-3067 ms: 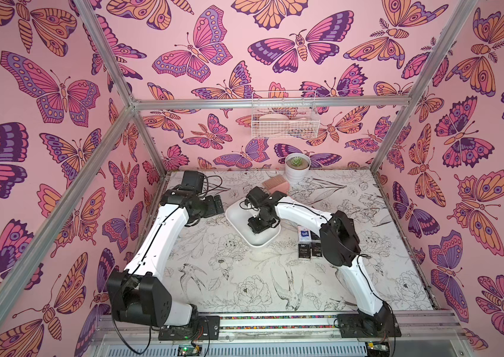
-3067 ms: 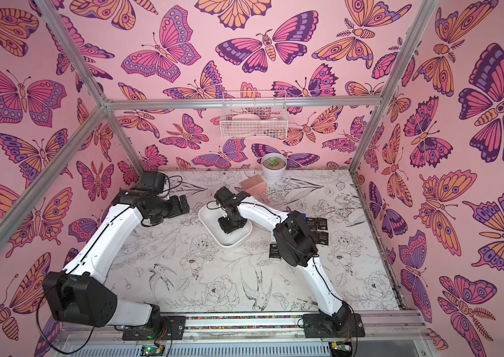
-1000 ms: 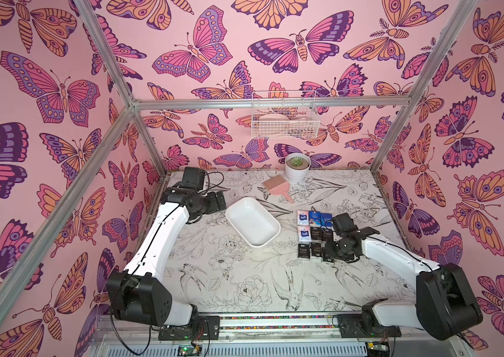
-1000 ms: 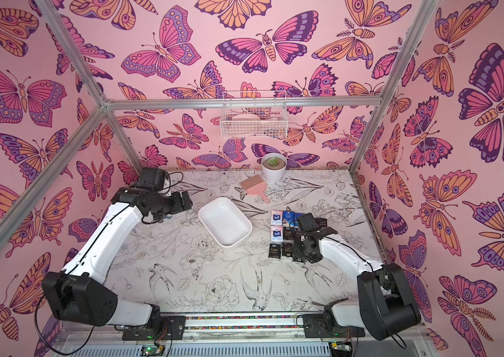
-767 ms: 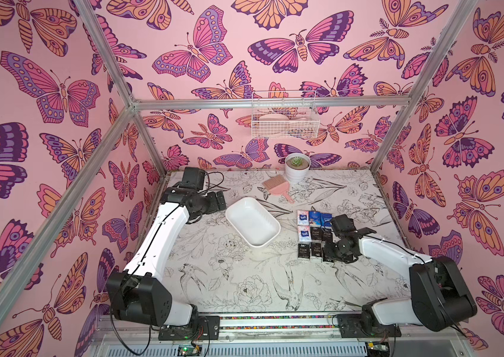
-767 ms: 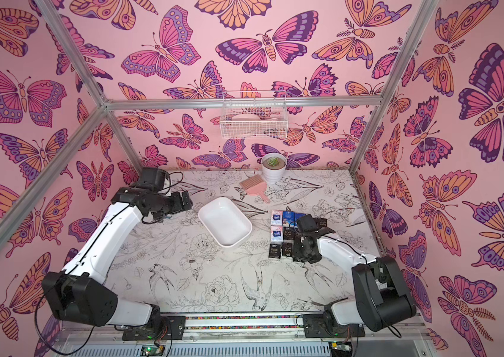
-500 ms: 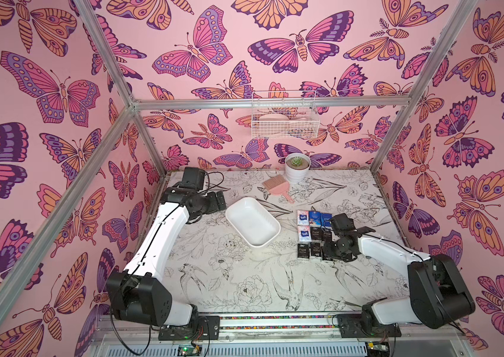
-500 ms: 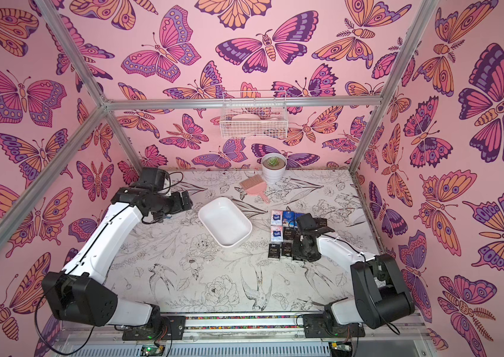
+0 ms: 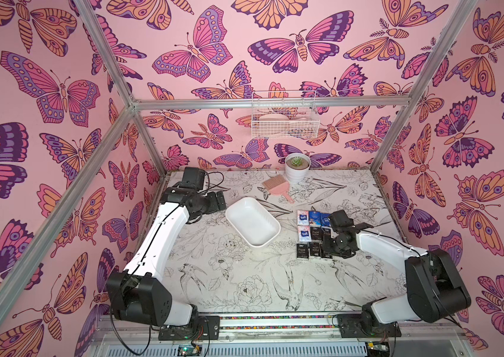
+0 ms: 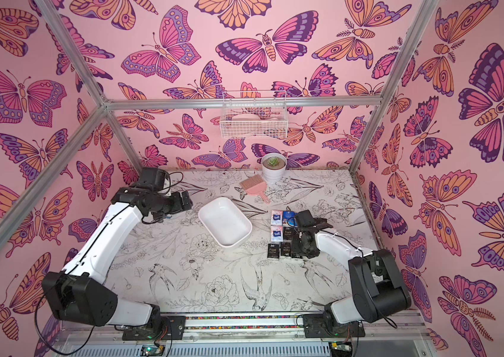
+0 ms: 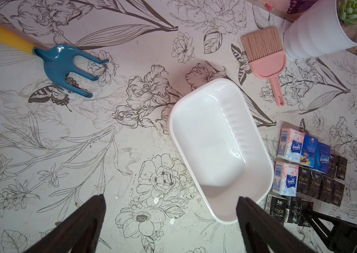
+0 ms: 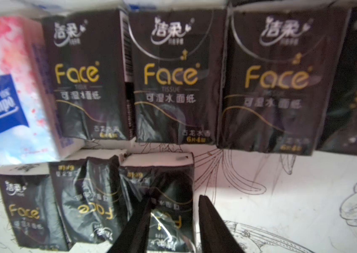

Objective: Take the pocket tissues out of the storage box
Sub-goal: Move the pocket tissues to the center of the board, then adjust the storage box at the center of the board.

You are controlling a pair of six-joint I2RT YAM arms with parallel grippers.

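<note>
Right gripper [image 12: 175, 197] stands low over the near row, jaws parted, nothing clamped; one finger overlaps a black packet [image 12: 173, 175], the other clears its edge. Left gripper [image 11: 171, 198] is spread wide and empty beside the storage box [image 9: 252, 222]. The box is bare and lies diagonally, long axis far-left to near-right. All pocket tissues [image 9: 314, 235] lie flat on the table beside it, in rows, long axes running near to far. Judgement: retract straight upward; any sideways drag would skew the touching neighbours.
</note>
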